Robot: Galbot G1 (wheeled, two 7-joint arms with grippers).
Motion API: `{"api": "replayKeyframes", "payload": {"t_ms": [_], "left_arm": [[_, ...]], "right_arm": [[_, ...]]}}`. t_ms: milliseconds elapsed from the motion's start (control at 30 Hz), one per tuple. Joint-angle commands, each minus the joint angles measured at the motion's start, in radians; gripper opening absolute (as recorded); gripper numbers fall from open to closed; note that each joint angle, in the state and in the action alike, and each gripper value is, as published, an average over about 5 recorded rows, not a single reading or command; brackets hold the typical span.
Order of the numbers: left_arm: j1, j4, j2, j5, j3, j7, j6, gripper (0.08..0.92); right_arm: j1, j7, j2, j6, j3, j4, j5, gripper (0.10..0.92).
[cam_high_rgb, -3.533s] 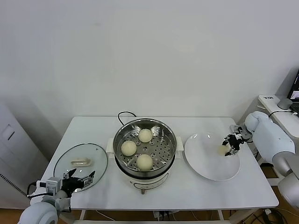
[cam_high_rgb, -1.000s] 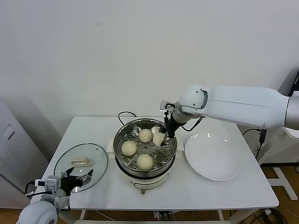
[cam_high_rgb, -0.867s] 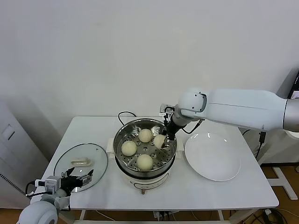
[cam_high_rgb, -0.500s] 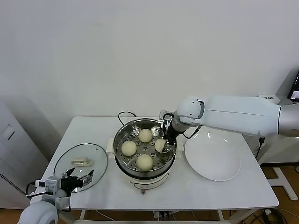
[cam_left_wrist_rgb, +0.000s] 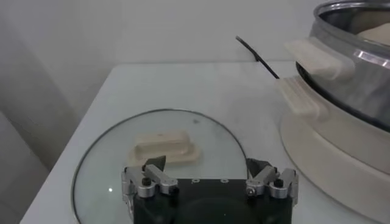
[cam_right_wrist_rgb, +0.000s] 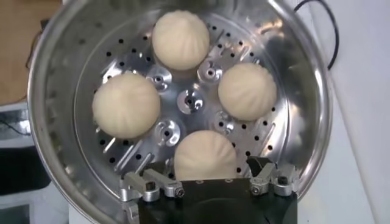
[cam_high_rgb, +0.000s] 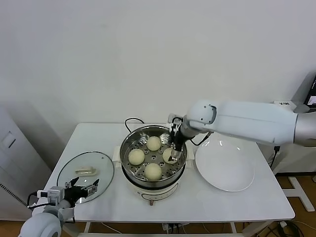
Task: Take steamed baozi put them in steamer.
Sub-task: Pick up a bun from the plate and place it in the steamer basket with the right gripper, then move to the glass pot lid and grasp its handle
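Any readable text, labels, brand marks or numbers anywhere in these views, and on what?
None can be read: the steamer, the glass lid, the plate and both arms show no legible marks.
A dark mark on the white unit at the far right edge is too small to read.

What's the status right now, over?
Right gripper open over the fourth bun, all four in the steamer. Left gripper open, idle by the glass lid. Plate empty. Nothing in the way.

steamer (cam_high_rgb: 131,143): shiny perforated steel | baozi (cam_high_rgb: 153,171): smooth matt dough | lid (cam_high_rgb: 69,170): glossy glass
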State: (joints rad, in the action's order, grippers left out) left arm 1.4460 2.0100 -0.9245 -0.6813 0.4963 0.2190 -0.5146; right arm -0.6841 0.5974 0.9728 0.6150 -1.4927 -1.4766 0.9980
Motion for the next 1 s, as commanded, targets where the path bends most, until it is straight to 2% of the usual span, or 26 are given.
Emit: {"api": "replayKeyframes", "payload": {"t_ms": [33,333,567,833,1000], "left_arm": [[0.008,0.009,-0.013,-0.001,0.026,0.002,0.000,0.823],[0.002,0.028,-0.036,-0.006,0.057,0.008,-0.003,0.823],[-0.018,0.039,-0.042,-0.025,0.077,0.005,0.001,0.823],[0.001,0.053,-0.052,0.003,0.107,-0.018,0.030,0.823],[0.024,0.055,-0.052,0.054,0.136,-0.054,0.076,0.823]], "right_arm": [[0.070,0.040,-0.137,-0.090,0.276,0.080,0.047,0.822],[0.441,-0.044,-0.280,-0.286,0.780,0.169,-0.007,0.823],[0.820,-0.154,-0.374,-0.404,1.186,0.103,-0.058,0.823],[1.235,-0.241,-0.316,-0.544,1.597,0.030,-0.131,0.823],[1.460,-0.268,-0.195,-0.593,1.832,-0.007,-0.227,0.823]]}}
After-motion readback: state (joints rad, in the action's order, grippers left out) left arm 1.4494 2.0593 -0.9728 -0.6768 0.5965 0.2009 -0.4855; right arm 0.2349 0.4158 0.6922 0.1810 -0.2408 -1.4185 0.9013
